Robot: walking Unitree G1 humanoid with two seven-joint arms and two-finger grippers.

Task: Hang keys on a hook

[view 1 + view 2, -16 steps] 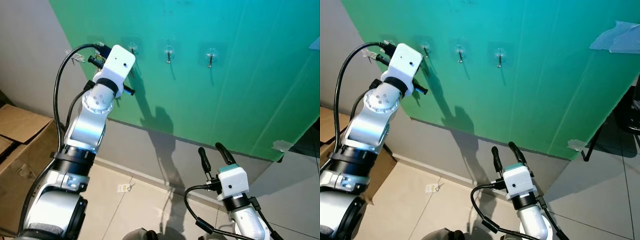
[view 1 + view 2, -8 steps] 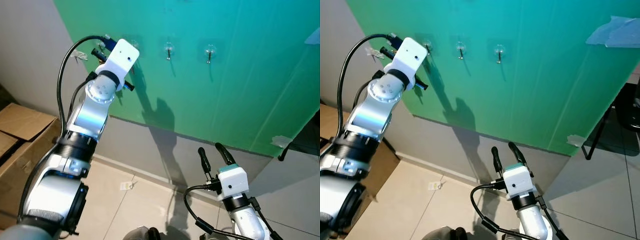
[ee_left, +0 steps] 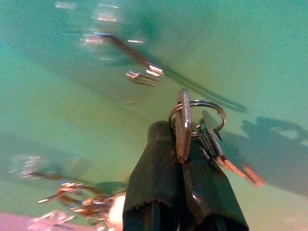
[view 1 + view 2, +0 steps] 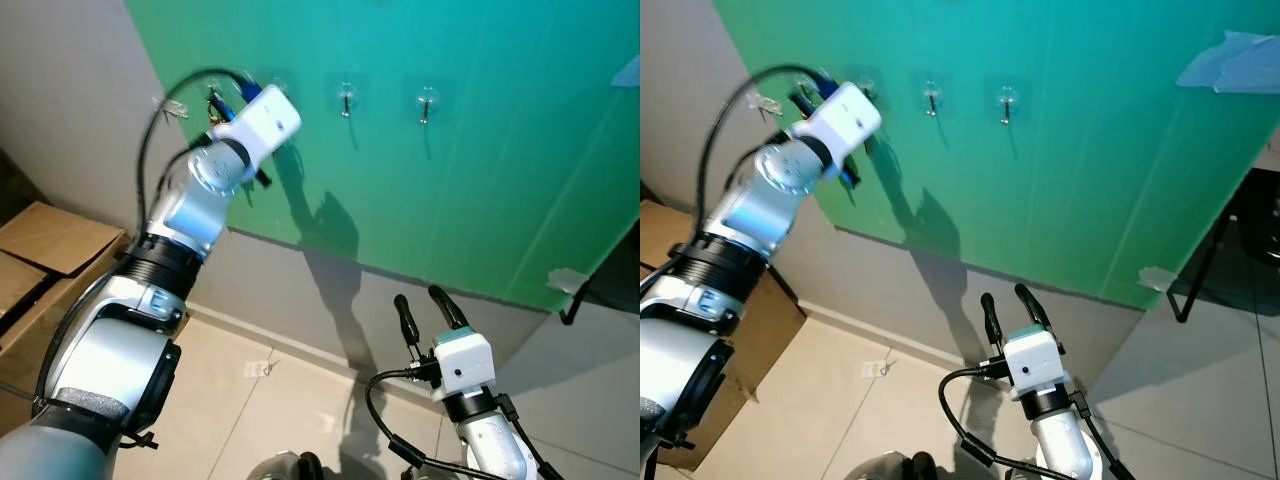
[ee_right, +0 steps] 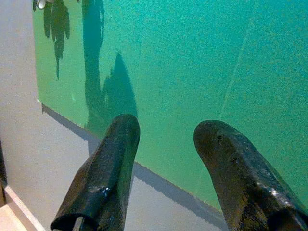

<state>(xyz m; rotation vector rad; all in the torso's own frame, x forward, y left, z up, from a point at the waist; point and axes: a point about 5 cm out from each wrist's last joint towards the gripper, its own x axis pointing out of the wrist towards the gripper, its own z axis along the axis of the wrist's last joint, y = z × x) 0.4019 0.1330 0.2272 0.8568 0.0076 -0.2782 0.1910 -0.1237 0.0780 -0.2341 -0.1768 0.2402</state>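
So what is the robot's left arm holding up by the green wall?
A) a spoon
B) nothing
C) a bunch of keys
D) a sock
C: the left end effector is shut on the keys, with their ring sticking out above the fingertips, close to the green wall.

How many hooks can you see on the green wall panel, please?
4: one hook furthest right, a middle hook, another hook partly hidden by the left gripper, which holds the keys, and a leftmost hook with other keys already on it.
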